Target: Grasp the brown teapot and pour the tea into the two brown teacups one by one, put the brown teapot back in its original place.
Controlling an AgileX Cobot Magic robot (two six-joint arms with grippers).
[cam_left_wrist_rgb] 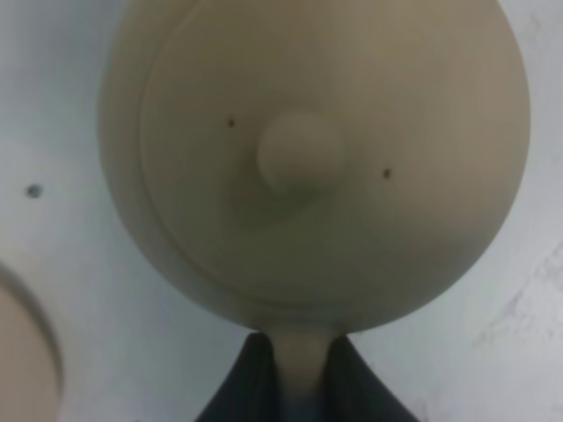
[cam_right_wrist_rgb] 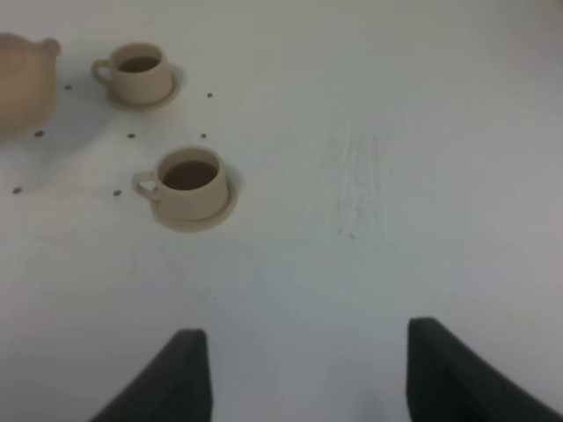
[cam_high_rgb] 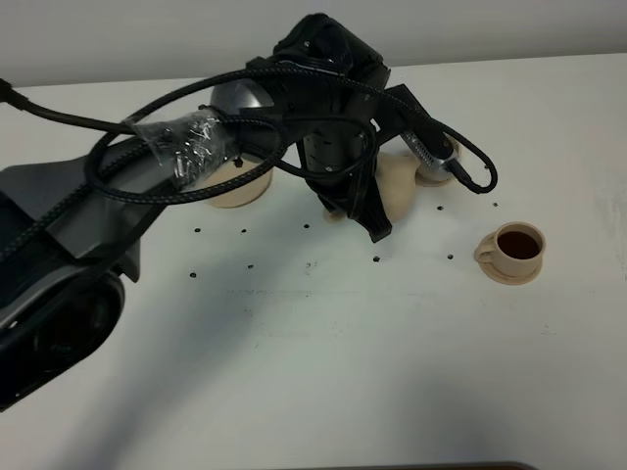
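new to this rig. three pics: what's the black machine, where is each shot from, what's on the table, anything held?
It is a robot with two arms, each ending in a two-finger gripper. One picture is from a high camera; the other two are from cameras on each wrist. On the white table stand a tan teapot, two tan teacups on small saucers, both holding dark tea, and a wider tan saucer. The left gripper is shut on the teapot's handle. The right gripper is open and holds nothing.

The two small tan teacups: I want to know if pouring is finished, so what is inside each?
In the right wrist view, the nearer small tan teacup and the farther one each hold dark liquid. Their depth and bottoms are hidden beneath it.
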